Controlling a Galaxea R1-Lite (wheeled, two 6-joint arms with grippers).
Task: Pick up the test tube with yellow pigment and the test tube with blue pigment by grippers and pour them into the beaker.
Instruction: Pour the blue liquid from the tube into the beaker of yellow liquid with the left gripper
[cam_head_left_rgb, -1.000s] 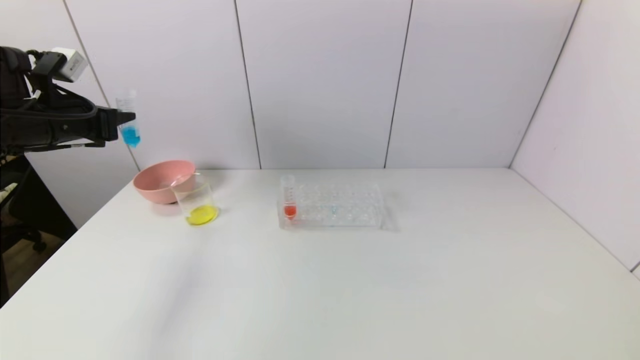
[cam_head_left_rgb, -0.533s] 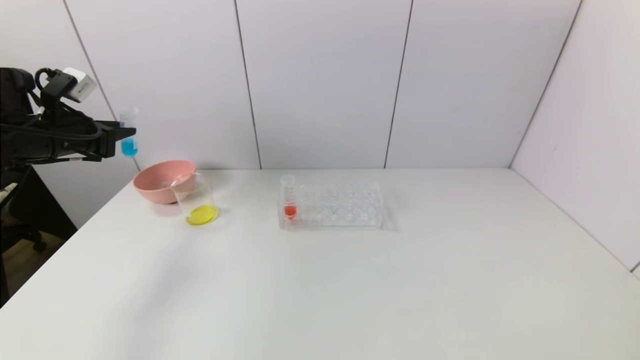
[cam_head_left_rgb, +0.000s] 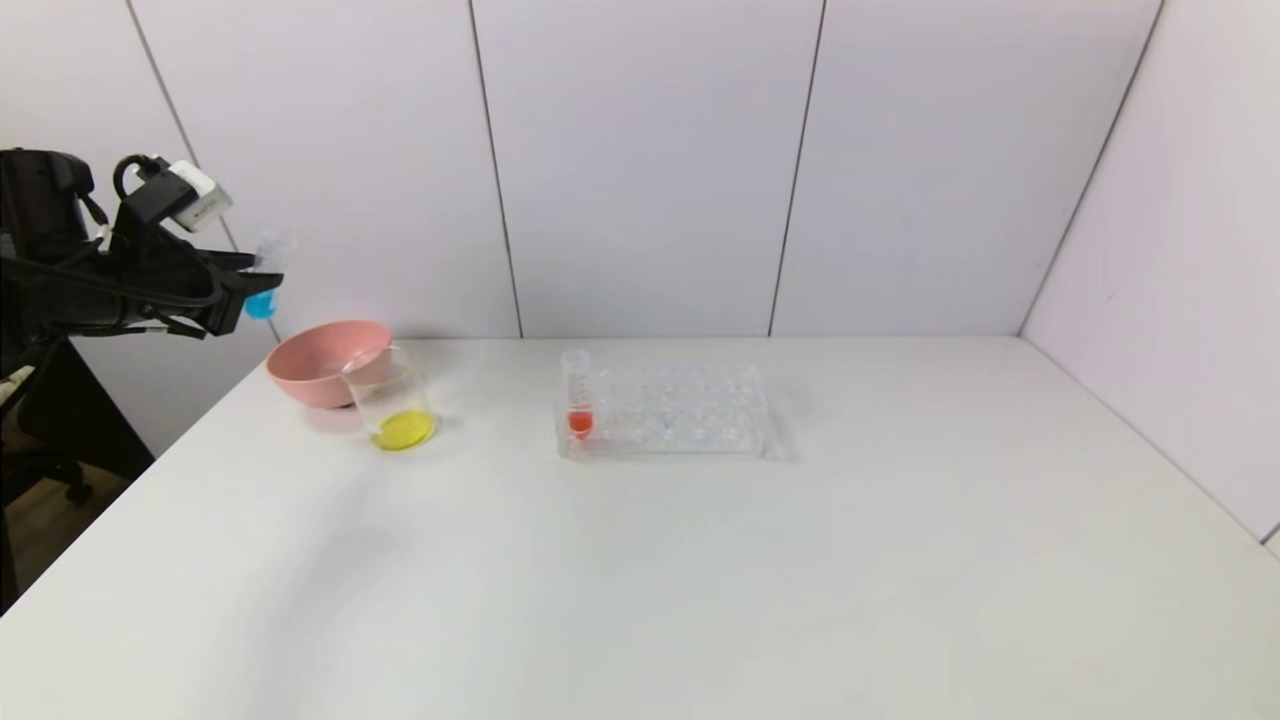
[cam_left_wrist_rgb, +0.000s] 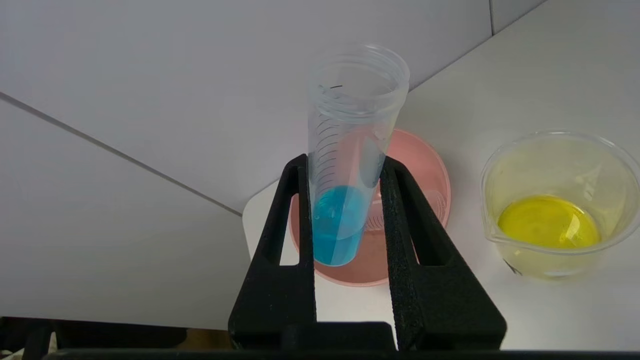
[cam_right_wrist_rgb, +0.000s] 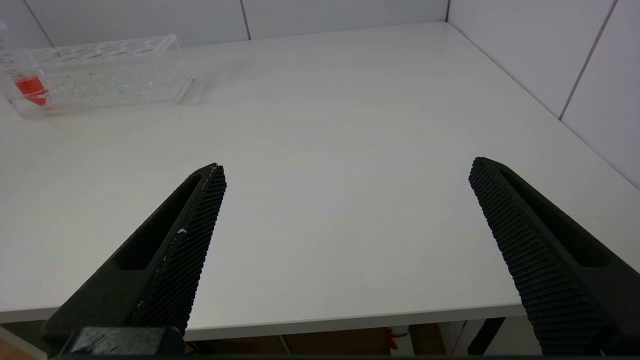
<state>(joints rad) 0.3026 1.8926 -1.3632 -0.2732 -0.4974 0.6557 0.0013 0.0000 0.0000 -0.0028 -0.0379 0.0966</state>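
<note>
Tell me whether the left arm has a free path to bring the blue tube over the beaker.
Probably yes. The left gripper holds the blue tube in the air near the pink bowl, and nothing stands above the open beaker beside it.

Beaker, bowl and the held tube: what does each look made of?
Beaker: clear, glossy glass or plastic; yellow liquid shows through.
Bowl: opaque pink, smooth, likely plastic.
Blue-pigment tube in the left gripper: clear, probably plastic, given its threaded rim and printed graduations.

Left claw (cam_left_wrist_rgb: 345, 172) raised at far left, fingers clamped; right claw (cam_right_wrist_rgb: 345, 175) low, fingers spread wide.
</note>
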